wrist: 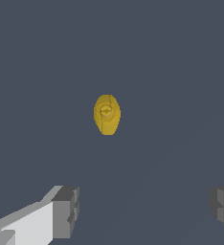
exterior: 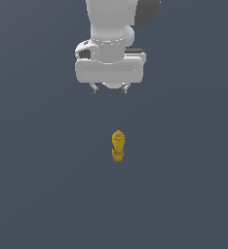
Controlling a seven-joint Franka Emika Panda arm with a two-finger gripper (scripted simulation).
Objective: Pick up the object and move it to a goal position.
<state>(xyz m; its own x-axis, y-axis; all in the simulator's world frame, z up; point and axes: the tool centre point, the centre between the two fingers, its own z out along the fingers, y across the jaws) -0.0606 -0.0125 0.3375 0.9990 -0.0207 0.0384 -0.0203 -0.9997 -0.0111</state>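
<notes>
Yellow bottle (exterior: 118,145) unmarked, standing apart from white tool (exterior: 110,89), jaws spread

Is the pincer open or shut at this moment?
Open. In the wrist view the pincer has its two fingers set wide apart with bare floor between them, and the yellow object lies ahead, untouched.

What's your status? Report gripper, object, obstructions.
Gripper open, empty, apart from the object. Yellow object alone on the dark surface, untouched. Nothing seen in the way.
</notes>
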